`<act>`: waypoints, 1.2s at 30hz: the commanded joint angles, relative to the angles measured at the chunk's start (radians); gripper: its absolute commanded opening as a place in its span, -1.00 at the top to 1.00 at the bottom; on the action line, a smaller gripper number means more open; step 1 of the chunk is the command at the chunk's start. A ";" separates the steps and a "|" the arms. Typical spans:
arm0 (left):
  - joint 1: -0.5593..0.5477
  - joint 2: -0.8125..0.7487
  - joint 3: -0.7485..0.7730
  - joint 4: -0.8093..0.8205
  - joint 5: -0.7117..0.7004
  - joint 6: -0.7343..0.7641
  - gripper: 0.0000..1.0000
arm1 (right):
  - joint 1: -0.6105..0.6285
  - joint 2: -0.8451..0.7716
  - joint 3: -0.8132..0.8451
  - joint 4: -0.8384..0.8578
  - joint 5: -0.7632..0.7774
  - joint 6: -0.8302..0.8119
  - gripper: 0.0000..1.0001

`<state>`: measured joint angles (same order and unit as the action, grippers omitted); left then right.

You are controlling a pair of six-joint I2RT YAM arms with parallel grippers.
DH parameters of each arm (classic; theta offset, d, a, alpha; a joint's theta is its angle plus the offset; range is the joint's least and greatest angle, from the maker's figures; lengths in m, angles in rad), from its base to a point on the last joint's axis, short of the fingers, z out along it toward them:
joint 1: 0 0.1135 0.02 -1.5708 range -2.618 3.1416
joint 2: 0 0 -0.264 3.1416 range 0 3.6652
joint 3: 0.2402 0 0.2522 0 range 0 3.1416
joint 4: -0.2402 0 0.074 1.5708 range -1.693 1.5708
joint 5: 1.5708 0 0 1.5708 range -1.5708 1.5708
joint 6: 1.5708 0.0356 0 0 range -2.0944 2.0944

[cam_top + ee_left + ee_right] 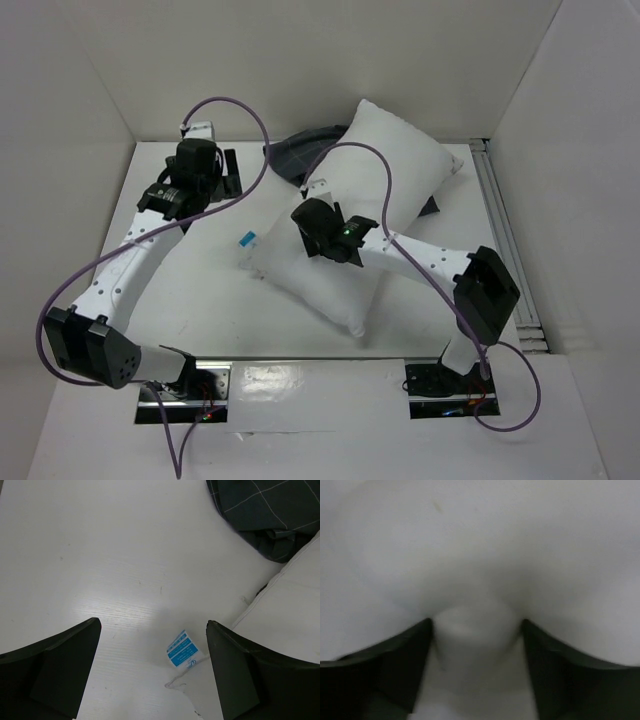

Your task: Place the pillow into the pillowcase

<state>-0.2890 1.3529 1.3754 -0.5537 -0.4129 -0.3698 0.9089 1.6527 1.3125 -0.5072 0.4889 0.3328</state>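
The white pillow [390,170] lies slantwise across the middle of the table, and its edge shows in the left wrist view [295,610]. The dark grey checked pillowcase [300,150] lies bunched behind it, mostly hidden; it shows at the top right of the left wrist view [270,515]. My right gripper [312,225] is pressed down into the pillow's middle. In the right wrist view the pillow [480,555] fills the frame, and my right gripper [476,625] squeezes a bulging fold of it. My left gripper [226,176] is open and empty above bare table [152,670], left of the pillow.
A small blue and white label [182,650] on a thread lies on the table by the pillow's left corner [246,239]. White walls enclose the table at the back and both sides. A metal rail [505,240] runs along the right edge.
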 commanded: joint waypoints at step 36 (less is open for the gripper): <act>0.083 1.075 0.813 0.128 0.566 -0.288 -1.00 | -0.120 -0.415 -0.032 -0.222 0.142 0.040 -1.00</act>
<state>-0.2054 2.4176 2.1242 -0.5053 0.0849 -0.5941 0.7929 1.1923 1.2804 -0.8116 0.6884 0.3973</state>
